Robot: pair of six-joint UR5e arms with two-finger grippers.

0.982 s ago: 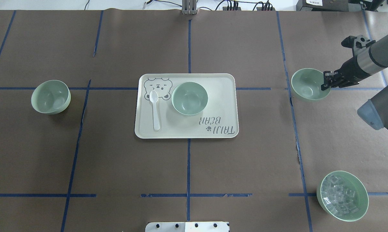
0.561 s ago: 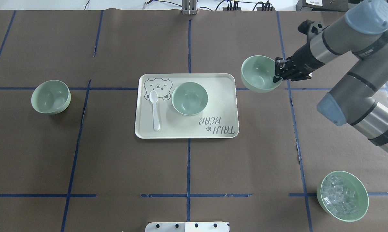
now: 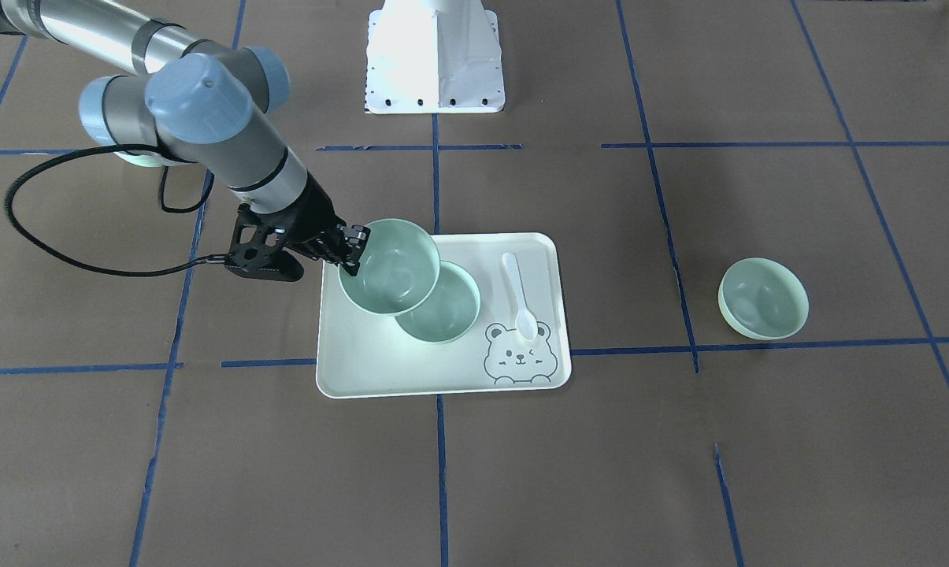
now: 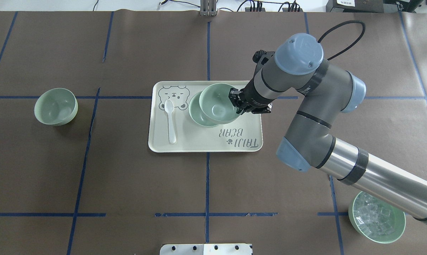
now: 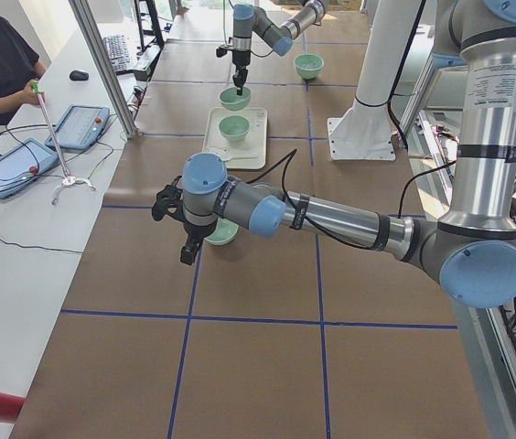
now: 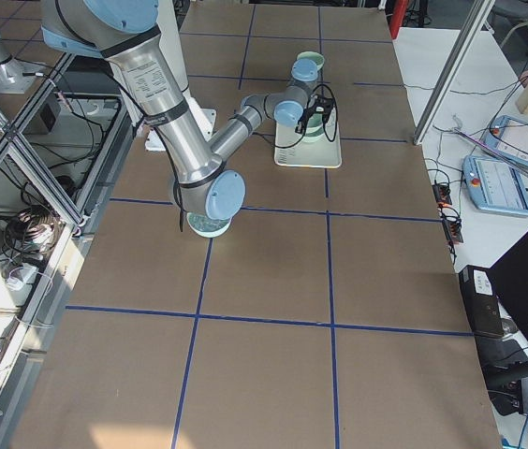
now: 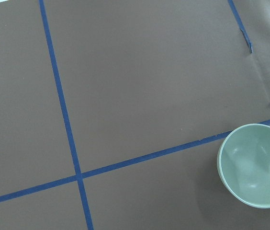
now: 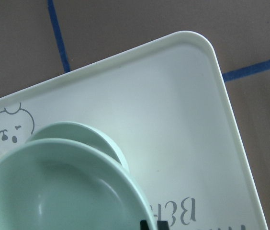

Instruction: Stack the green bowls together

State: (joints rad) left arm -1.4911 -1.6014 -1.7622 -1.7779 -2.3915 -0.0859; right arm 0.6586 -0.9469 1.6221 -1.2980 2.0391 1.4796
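Note:
My right gripper [image 4: 235, 102] is shut on the rim of a pale green bowl [image 4: 218, 102] and holds it tilted above the tray, overlapping a second green bowl [image 4: 196, 115] that sits on the tray [image 4: 199, 141]. The front view shows the held bowl [image 3: 387, 268] above the tray bowl [image 3: 449, 313]. The right wrist view shows the held bowl [image 8: 53, 191] close over the other bowl's rim [image 8: 77, 130]. A third green bowl [image 4: 55, 106] stands alone at the far left. My left gripper [image 5: 188, 251] hovers beside it in the exterior left view; I cannot tell whether it is open or shut.
A white spoon [image 4: 170, 120] lies on the tray's left part beside a bear drawing. A green bowl of clear cubes [image 4: 376, 221] stands at the near right, partly under my right arm. Blue tape lines cross the brown table cover.
My right arm has carried the green bowl leftward from the table's right side to above the tray bowl. The other bowls, tray and spoon have not moved.

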